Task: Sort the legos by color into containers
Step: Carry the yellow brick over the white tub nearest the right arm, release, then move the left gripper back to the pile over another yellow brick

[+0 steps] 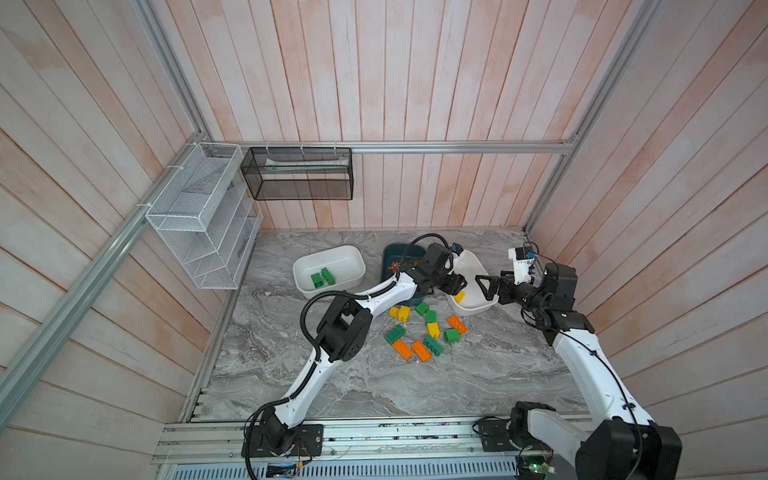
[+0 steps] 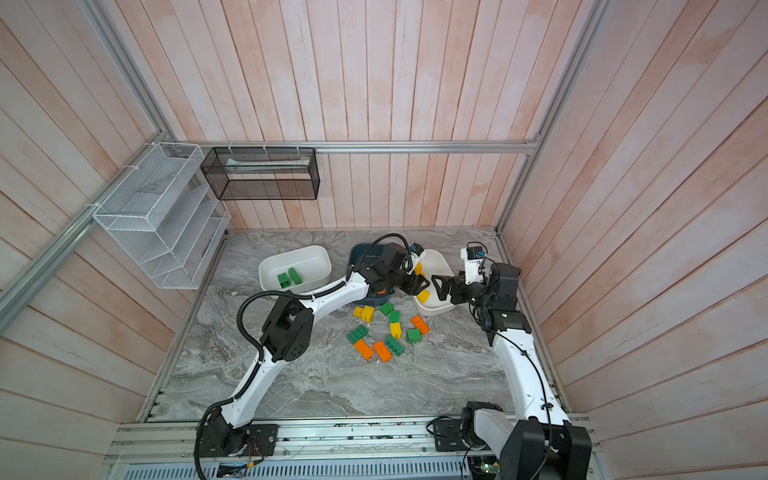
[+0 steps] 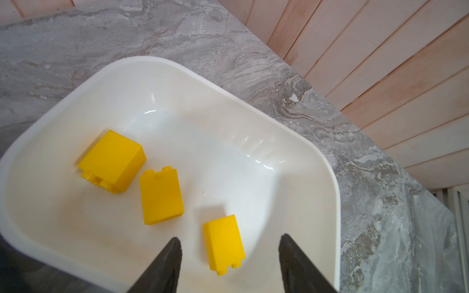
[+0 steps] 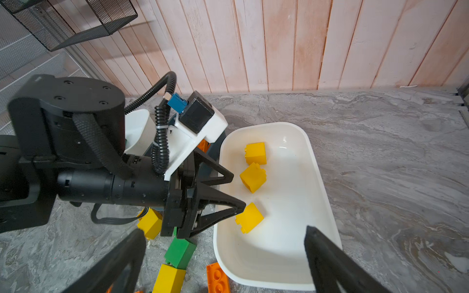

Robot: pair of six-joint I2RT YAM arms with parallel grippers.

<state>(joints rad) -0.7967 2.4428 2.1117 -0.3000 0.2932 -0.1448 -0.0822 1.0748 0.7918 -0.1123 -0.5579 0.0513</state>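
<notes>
My left gripper [image 3: 230, 238] hangs open over the right white tub [image 1: 473, 309], reaching across the teal tub [image 1: 392, 251], which the arm mostly hides. A yellow brick [image 3: 223, 244] lies loose below its fingers, touching neither. Two other yellow bricks [image 3: 162, 196] rest in the same tub [image 4: 291, 253]. My right gripper [image 1: 482, 287] stands wide open and empty well above that tub's near end, facing the left gripper [image 4: 238, 190]. The left white tub [image 1: 328, 253] holds two green bricks [image 1: 322, 277]. Several orange, yellow and green bricks [image 1: 424, 332] lie loose on the marble in front of the tubs.
A white wire rack [image 1: 199, 216] and a black mesh basket [image 1: 297, 172] hang on the walls at the back left. The back wall stands close behind the right tub. The two grippers are near each other over that tub.
</notes>
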